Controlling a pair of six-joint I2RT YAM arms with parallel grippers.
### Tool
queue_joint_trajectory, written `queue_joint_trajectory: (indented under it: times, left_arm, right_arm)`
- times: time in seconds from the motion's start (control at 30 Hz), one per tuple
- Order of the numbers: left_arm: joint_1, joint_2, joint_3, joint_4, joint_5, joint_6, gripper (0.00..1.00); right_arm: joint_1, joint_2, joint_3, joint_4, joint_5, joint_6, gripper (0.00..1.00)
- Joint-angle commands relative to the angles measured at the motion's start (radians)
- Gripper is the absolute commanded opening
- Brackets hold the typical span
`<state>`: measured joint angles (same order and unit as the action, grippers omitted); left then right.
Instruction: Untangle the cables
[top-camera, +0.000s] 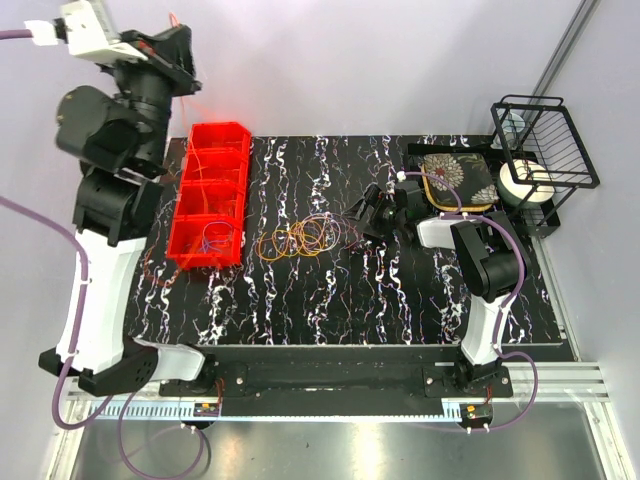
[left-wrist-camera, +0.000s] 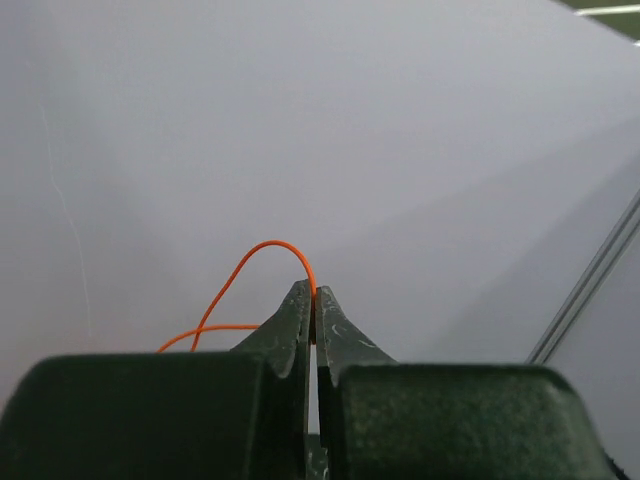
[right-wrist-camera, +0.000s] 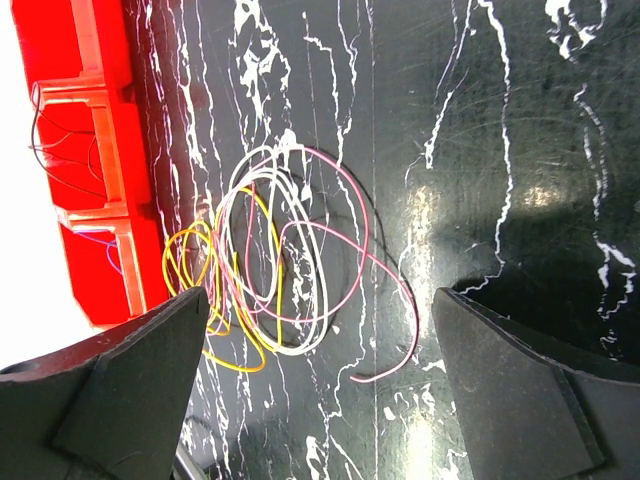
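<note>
Pincers, two. Left pincer (left-wrist-camera: 313, 297): jaws pressed together on one thin orange wire (left-wrist-camera: 262, 250), which arches up from the tips. It is raised high above the far-left corner of the table (top-camera: 330, 300), against a blank wall. Right pincer (right-wrist-camera: 320, 330): jaws wide apart, holding nothing, low over the table, right of centre. Cables (top-camera: 300, 238): loose tangle of orange, yellow and pink loops lying flat at mid-table, just ahead of the right pincer's gap and well apart from the left pincer. Red bin (top-camera: 212, 195): near the left edge, beside the tangle, a few thin wires inside.
</note>
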<state>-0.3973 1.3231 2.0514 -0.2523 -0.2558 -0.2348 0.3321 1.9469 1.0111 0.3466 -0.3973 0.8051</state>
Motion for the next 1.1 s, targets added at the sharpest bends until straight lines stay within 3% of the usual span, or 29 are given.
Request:
queue_joint_trajectory:
  times: [0.0,0.13,0.47,0.87,1.07]
  left_arm:
    - [0.003,-0.062,-0.060,0.054,-0.074,0.057,0.00]
    - [0.011,-0.113,-0.203,0.110,-0.115,0.083,0.00]
    - [0.106,-0.108,-0.223,0.099,-0.094,0.043,0.00]
    - [0.173,0.062,0.120,0.004,0.006,0.006,0.00]
    - [0.175,0.094,0.184,0.011,0.001,0.014,0.00]
  right_arm:
    - [0.005,-0.019,0.030,-0.014,-0.020,-0.006,1.00]
    - [0.007,-0.011,0.035,-0.018,-0.026,-0.007,1.00]
    - [0.007,0.003,0.049,-0.028,-0.035,-0.004,1.00]
    - [0.007,0.035,0.063,-0.026,-0.057,0.006,1.00]
    - [0.007,0.046,0.070,-0.029,-0.064,0.006,1.00]
